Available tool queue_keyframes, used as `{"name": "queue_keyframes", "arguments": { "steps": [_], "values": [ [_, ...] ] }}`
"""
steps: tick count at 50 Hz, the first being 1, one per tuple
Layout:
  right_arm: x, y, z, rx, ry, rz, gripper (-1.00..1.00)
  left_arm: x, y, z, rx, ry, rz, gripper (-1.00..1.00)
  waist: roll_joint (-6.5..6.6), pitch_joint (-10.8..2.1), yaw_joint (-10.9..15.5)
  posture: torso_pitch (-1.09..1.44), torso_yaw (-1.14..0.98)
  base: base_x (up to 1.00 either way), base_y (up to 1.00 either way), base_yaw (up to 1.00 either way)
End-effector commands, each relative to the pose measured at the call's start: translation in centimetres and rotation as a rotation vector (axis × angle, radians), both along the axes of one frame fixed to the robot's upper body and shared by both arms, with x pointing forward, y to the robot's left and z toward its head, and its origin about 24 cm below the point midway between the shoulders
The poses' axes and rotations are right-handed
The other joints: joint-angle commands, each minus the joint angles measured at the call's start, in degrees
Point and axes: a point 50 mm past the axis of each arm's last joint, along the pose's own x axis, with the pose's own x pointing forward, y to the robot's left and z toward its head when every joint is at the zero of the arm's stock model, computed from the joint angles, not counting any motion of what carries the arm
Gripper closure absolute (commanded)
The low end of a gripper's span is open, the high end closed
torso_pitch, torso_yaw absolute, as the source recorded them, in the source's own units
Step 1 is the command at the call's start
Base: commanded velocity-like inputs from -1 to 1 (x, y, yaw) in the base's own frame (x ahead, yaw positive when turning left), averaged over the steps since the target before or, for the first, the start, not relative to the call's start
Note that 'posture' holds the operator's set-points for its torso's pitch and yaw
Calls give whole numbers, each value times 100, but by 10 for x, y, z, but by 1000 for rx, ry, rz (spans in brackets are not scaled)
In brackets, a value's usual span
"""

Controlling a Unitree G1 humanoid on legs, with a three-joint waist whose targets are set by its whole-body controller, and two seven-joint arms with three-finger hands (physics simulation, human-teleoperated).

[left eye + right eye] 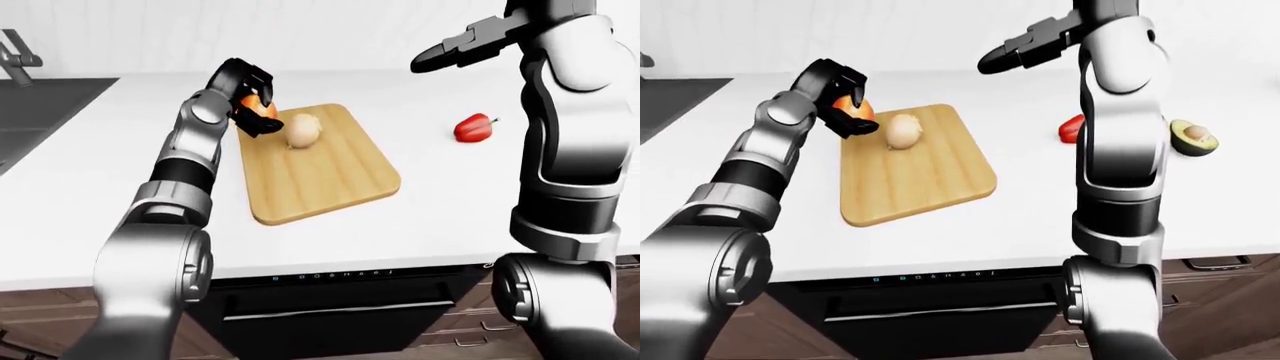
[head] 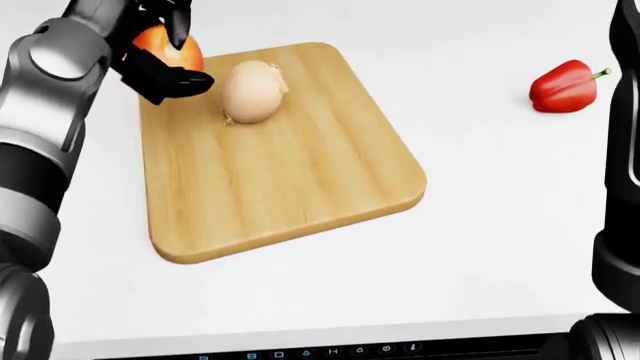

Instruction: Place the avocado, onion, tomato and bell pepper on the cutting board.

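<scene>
So this looks like the tomato step. Left hand point(image 2: 160, 52) has its dark fingers clamped round the tomato point(image 2: 165, 43), carrying it right over the cutting board point(image 2: 290, 195) at its top-left corner. Whether it's touching the wood yet I can't tell, the fingers cover the underside. My guess for the next move: lower it onto the board beside the onion point(image 2: 252, 90) (which sits just right of it, so don't bump it), then let go.

Further right, the bell pepper point(image 2: 565, 84) lies on the worktop point(image 2: 480, 247), well apart from the board toward the right edge. The avocado point(image 1: 1193, 136) only shows in the right-eye view, further right again.

Right hand point(image 1: 470, 43) is raised high with fingers spread, holding nothing.
</scene>
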Motion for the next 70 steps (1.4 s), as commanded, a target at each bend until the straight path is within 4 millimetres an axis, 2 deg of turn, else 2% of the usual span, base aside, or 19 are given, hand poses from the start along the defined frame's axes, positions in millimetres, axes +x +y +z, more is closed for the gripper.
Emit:
{"name": "queue_keyframes", "arguments": {
  "steps": [1,5,8,10,17,18,19,20,21,31,36,41,48,52,57,60,64,67,70],
  "values": [
    [-10,0,17,-3,-86,-3,-100,-2,-5,30,3,-104,-32,100,3,-190,-2,0,0,0,0,0],
    [-9,0,17,-5,-85,-4,-100,-1,-5,23,33,-86,-36,100,-4,-189,1,0,0,0,0,0],
    [-9,1,18,-4,-86,-2,-100,-2,-5,25,29,-89,-38,100,-4,-194,-1,0,0,0,0,0],
    [-10,-1,17,-3,-88,-5,-100,-1,-8,18,31,-82,-48,100,-8,-191,-3,0,0,0,0,0],
    [-11,-2,17,-2,-87,-7,-100,-1,-10,21,34,-87,-57,100,-19,-192,3,0,0,0,0,0],
    [-11,-2,18,-3,-88,-9,-100,-1,-11,21,36,-89,-59,34,-21,-191,3,0,0,0,0,0],
    [-12,-3,19,2,-91,-10,-100,-1,-11,21,36,-89,-63,-55,-23,-189,3,0,0,0,0,0],
    [-12,-2,19,1,-91,-10,-100,-1,-12,20,38,-89,-64,-83,-24,-189,4,0,0,0,0,0],
    [-12,-3,19,2,-91,-11,-100,-1,-12,19,38,-86,-66,-100,-24,-190,5,0,0,0,0,0],
    [-10,-1,14,0,-82,-4,-100,-2,-12,15,41,-78,-71,-100,-16,-198,2,0,0,0,0,0],
    [-9,0,12,-3,-77,-1,-100,-2,-12,25,23,-107,-62,-100,-16,-203,3,0,0,0,0,0],
    [-9,-1,12,-4,-76,-1,-100,-5,-15,49,1,-152,-87,-100,-19,-193,1,0,0,0,0,0],
    [-10,-2,13,-4,-77,-6,-100,-17,-15,96,-32,-257,-104,-100,-18,-163,0,0,0,0,0,0],
    [-11,-3,14,-4,-79,-9,-100,-25,-17,113,-58,-315,-109,-100,-11,-142,0,0,0,0,0,0],
    [-11,-8,17,12,-81,-22,-100,-42,-20,138,-126,-445,-88,-100,-5,-128,-6,0,0,0,0,0],
    [-9,-8,12,8,-49,-25,-100,-56,-19,150,-177,-532,-60,-100,-7,-112,-13,0,0,0,0,0],
    [-8,-7,14,-4,-46,-40,-100,-81,-17,153,-160,-636,3,-100,2,-87,-38,0,0,0,0,0],
    [-9,-11,16,67,-50,-58,-100,-100,-14,160,-65,-782,84,-100,20,-78,-44,0,0,0,0,0],
    [-3,-16,11,68,-15,-120,-100,-117,-16,160,-36,-838,102,-100,27,-61,-38,0,0,0,0,0]
  ]
}}
